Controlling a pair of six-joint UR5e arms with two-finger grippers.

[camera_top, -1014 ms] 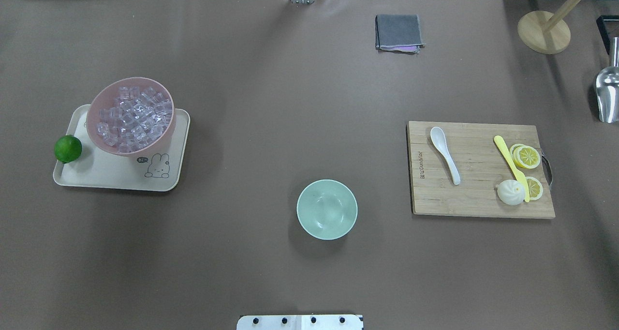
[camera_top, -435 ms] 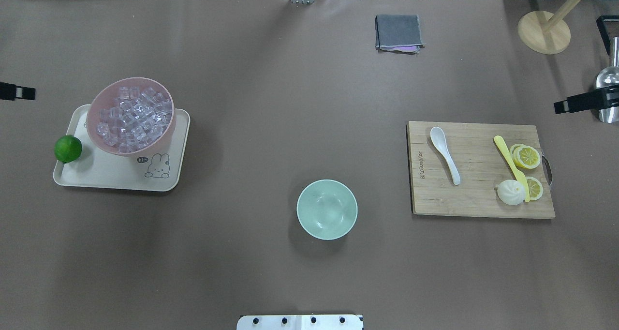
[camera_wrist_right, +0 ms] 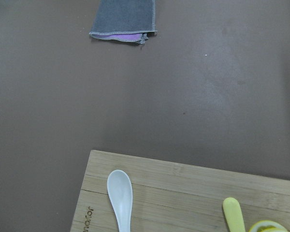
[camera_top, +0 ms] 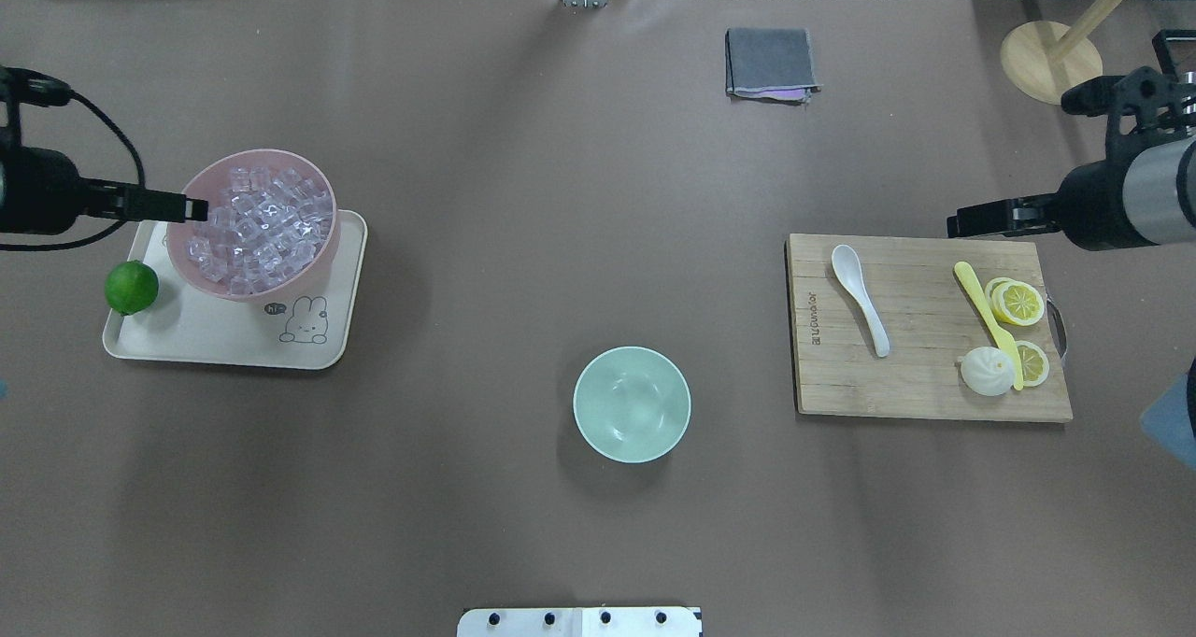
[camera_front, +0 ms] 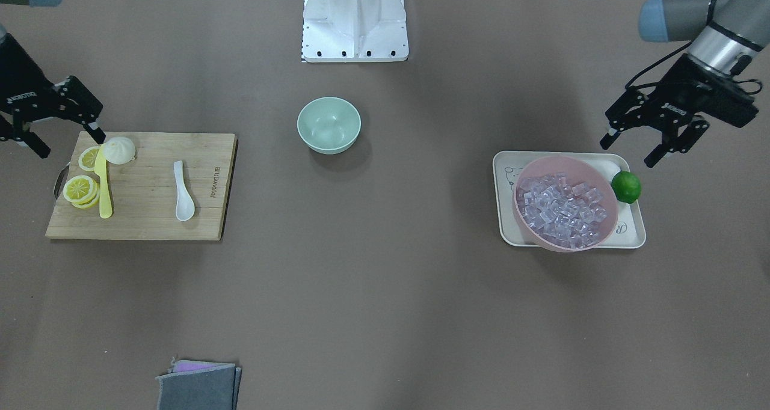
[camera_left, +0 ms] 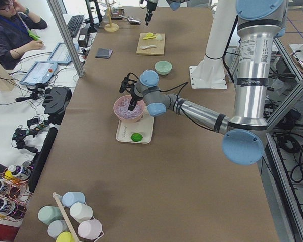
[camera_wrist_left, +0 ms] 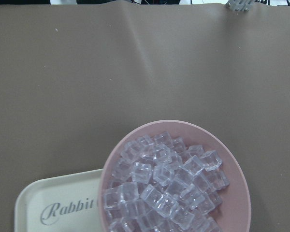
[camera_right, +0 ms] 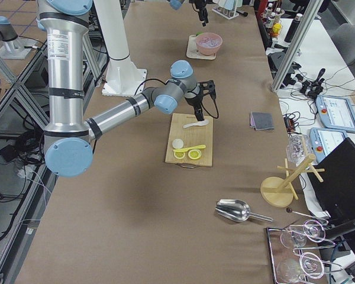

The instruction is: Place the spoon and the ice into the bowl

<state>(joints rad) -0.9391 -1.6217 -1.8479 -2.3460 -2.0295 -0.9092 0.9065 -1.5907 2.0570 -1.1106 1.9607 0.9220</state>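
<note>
The white spoon (camera_top: 860,296) lies on the wooden cutting board (camera_top: 925,389), and shows in the right wrist view (camera_wrist_right: 121,193). Many clear ice cubes (camera_top: 257,226) fill the pink bowl (camera_top: 213,287) on the cream tray (camera_top: 187,338); they also show in the left wrist view (camera_wrist_left: 166,188). The mint-green bowl (camera_top: 632,403) stands empty at the table's middle front. My left gripper (camera_front: 628,151) is open and empty, above the tray's outer edge beside the pink bowl. My right gripper (camera_front: 71,144) is open and empty, above the board's outer end, away from the spoon.
A lime (camera_top: 131,287) sits on the tray's left edge. A yellow knife (camera_top: 981,305), lemon slices (camera_top: 1017,301) and a white bun (camera_top: 987,372) share the board. A grey cloth (camera_top: 769,62) and a wooden rack base (camera_top: 1050,63) lie at the far side.
Both arms have come into the overhead view from the sides: the left toward the pink bowl, the right toward the cutting board. Nothing on the table has moved.
</note>
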